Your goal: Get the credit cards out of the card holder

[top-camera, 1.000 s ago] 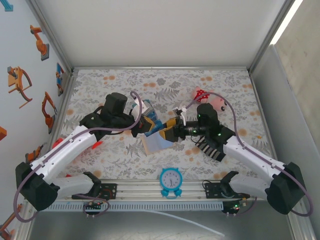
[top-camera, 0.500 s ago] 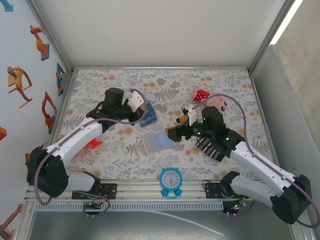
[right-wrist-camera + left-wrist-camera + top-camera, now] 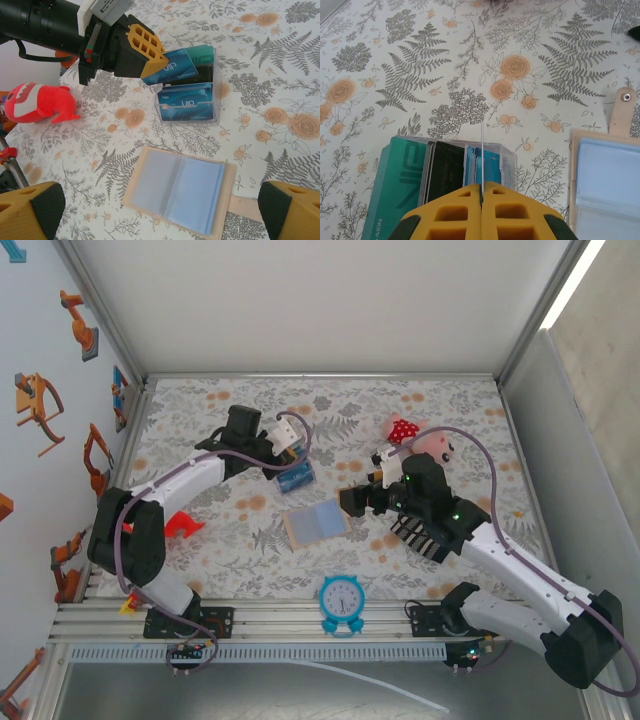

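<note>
The left claw (image 3: 159,61) is clamped on one blue credit card (image 3: 175,67), above the clear tray (image 3: 216,100) holding the other credit cards (image 3: 186,102); the tan card holder (image 3: 316,525) lies spread open on the bench (image 3: 450,400), at the tray's 6 o'clock; the right claw (image 3: 352,502) gapes wide, empty, at the holder's 2 o'clock.

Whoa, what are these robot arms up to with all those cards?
They are emptying a card holder. The left fingers pinch a blue VIP card just over a clear box where other cards already stand. The tan card holder lies open and flat on the flowery table, and its pale blue pockets look empty. The right fingers hang wide open above it, holding nothing.
</note>
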You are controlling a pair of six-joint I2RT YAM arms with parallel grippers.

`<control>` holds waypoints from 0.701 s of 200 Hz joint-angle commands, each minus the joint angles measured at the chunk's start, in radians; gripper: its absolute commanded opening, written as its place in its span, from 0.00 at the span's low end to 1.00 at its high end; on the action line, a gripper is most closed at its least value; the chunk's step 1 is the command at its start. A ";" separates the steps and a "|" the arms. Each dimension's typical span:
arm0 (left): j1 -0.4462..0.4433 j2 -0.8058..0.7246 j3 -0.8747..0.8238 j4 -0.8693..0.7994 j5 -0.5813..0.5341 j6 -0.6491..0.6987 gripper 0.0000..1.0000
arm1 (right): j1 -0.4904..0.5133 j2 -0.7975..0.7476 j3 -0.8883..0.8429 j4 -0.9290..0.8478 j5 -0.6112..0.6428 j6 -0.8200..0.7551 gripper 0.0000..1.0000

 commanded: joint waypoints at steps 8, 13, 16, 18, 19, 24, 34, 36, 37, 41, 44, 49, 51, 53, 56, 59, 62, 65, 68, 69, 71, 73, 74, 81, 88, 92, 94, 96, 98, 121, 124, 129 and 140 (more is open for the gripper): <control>0.005 0.042 0.045 -0.045 0.017 0.050 0.00 | 0.001 -0.006 0.030 -0.014 0.039 0.012 0.99; 0.006 0.048 0.047 -0.050 0.020 0.054 0.00 | 0.001 -0.006 0.030 -0.015 0.039 0.013 0.99; 0.006 0.051 0.048 -0.051 0.023 0.056 0.00 | 0.002 -0.006 0.030 -0.015 0.039 0.013 0.99; 0.006 0.054 0.048 -0.053 0.025 0.058 0.00 | 0.001 -0.006 0.030 -0.015 0.039 0.013 0.99; 0.006 0.055 0.048 -0.054 0.025 0.059 0.00 | 0.001 -0.005 0.030 -0.015 0.039 0.013 0.99; 0.007 0.058 0.049 -0.056 0.029 0.062 0.00 | 0.001 -0.004 0.030 -0.015 0.040 0.013 0.99; 0.006 0.066 0.048 -0.063 0.036 0.070 0.00 | 0.001 -0.003 0.029 -0.015 0.039 0.015 0.99; 0.006 0.067 0.048 -0.065 0.037 0.071 0.00 | 0.001 -0.003 0.029 -0.016 0.039 0.015 0.99; 0.006 0.068 0.048 -0.064 0.037 0.072 0.00 | 0.001 -0.003 0.029 -0.016 0.039 0.015 0.99; 0.006 0.071 0.048 -0.067 0.037 0.073 0.00 | 0.001 -0.001 0.028 -0.016 0.038 0.015 0.99; 0.006 0.072 0.048 -0.068 0.037 0.074 0.00 | 0.001 -0.001 0.028 -0.015 0.039 0.015 0.99; 0.005 0.074 0.050 -0.072 0.039 0.078 0.00 | 0.001 0.001 0.028 -0.017 0.037 0.016 0.99; 0.005 0.075 0.050 -0.073 0.038 0.078 0.00 | 0.001 0.001 0.028 -0.017 0.037 0.017 0.99; 0.005 0.076 0.049 -0.075 0.038 0.079 0.00 | 0.001 0.002 0.028 -0.017 0.036 0.017 0.99; 0.005 0.077 0.051 -0.078 0.039 0.081 0.00 | 0.001 0.004 0.028 -0.017 0.035 0.017 0.99; 0.005 0.080 0.052 -0.081 0.039 0.084 0.00 | 0.001 0.006 0.028 -0.017 0.035 0.017 0.99; 0.006 0.079 0.054 -0.085 0.039 0.086 0.00 | 0.001 0.006 0.030 -0.017 0.033 0.016 0.99; 0.005 0.080 0.055 -0.089 0.040 0.088 0.00 | 0.001 0.006 0.030 -0.017 0.034 0.017 0.99; 0.006 0.081 0.056 -0.092 0.040 0.091 0.00 | 0.001 0.007 0.030 -0.017 0.033 0.016 0.99; 0.006 0.082 0.057 -0.093 0.040 0.092 0.00 | 0.001 0.008 0.030 -0.017 0.033 0.017 0.99; 0.006 0.083 0.059 -0.096 0.042 0.093 0.00 | 0.000 0.008 0.030 -0.017 0.032 0.016 0.99; 0.005 0.084 0.060 -0.098 0.042 0.094 0.00 | 0.001 0.010 0.030 -0.017 0.032 0.017 0.99; 0.006 0.085 0.060 -0.099 0.044 0.096 0.00 | 0.001 0.010 0.030 -0.017 0.033 0.017 0.99; 0.005 0.089 0.063 -0.107 0.048 0.101 0.00 | 0.001 0.012 0.030 -0.015 0.032 0.018 0.99; 0.005 0.090 0.066 -0.110 0.048 0.102 0.00 | 0.001 0.012 0.030 -0.012 0.031 0.019 0.99; 0.005 0.092 0.068 -0.112 0.050 0.104 0.00 | 0.001 0.013 0.030 -0.011 0.033 0.021 0.99; 0.005 0.093 0.068 -0.113 0.050 0.103 0.00 | 0.001 0.013 0.030 -0.009 0.032 0.020 0.99; 0.005 0.095 0.069 -0.114 0.050 0.104 0.00 | 0.001 0.014 0.029 -0.010 0.032 0.019 0.99; 0.005 0.096 0.069 -0.114 0.050 0.103 0.00 | 0.001 0.014 0.030 -0.008 0.031 0.019 0.99; 0.005 0.109 0.078 -0.118 0.050 0.103 0.00 | 0.000 0.019 0.030 -0.001 0.029 0.023 0.99; 0.005 0.112 0.078 -0.118 0.049 0.102 0.00 | 0.001 0.020 0.030 -0.001 0.028 0.023 0.99; 0.005 0.118 0.080 -0.119 0.050 0.102 0.00 | 0.001 0.019 0.030 0.000 0.027 0.023 0.99; 0.005 0.126 0.085 -0.122 0.052 0.103 0.00 | 0.001 0.019 0.033 -0.001 0.026 0.023 0.99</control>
